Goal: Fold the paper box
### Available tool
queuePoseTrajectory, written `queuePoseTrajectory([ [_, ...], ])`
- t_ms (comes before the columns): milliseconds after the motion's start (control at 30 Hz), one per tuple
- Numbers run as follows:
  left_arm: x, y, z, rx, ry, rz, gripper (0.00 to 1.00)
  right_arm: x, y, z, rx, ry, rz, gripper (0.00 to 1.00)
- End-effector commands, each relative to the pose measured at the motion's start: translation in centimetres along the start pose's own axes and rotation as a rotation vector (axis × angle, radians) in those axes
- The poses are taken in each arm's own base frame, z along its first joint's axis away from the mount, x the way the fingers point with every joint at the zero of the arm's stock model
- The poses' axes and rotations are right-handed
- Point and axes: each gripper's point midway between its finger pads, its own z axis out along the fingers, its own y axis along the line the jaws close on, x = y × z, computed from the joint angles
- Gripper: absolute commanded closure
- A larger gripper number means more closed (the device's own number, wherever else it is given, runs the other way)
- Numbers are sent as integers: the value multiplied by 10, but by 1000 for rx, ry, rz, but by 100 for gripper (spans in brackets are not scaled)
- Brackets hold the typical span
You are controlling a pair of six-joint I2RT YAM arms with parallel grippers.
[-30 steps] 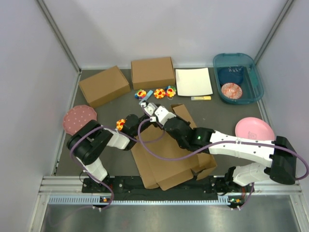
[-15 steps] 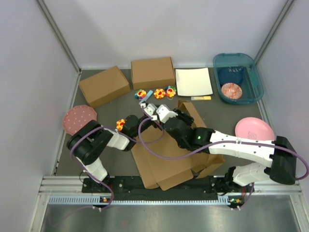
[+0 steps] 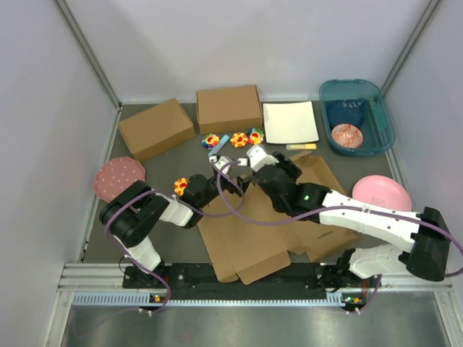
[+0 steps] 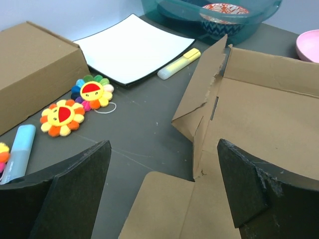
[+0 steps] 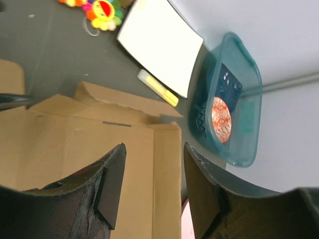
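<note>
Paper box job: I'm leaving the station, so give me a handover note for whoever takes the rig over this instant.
Left gripper: open, empty, low over the sheet's far edge.
Right gripper: open, empty, above the sheet.
Paper box: die-cut sheet lying mostly flat on the table between the arms; one flap near the yellow highlighter stands partly raised.
Done: nothing locked into shape.
Left: raise the walls, tuck the tabs, close the lid.

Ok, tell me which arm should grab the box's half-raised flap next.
Probably left: the left gripper is wide open, with the raised flap of the paper box straight ahead. The right gripper hovers over the flat panel.
</note>
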Motion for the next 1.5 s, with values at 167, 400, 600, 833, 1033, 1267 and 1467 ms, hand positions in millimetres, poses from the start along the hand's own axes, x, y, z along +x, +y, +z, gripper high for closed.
queuePoseTrajectory([
  [167,-11,8,-16,-196,11,-53,8,59,-72,14,18,118,575,42],
  [400,37,0,-38,-367,221,-152,12,131,-76,35,31,273,855,35],
  [600,71,-6,-70,-495,342,-267,17,159,-64,55,1,376,863,26],
  [833,86,-9,-87,-528,429,-308,18,193,-56,80,32,475,797,26],
  [1033,99,-7,-103,-554,452,-327,18,203,-60,94,40,489,722,28],
  [1267,109,-8,-110,-551,472,-328,19,229,-54,104,16,544,742,29],
  [1467,112,-7,-111,-553,479,-307,19,236,-44,112,-38,556,765,30],
])
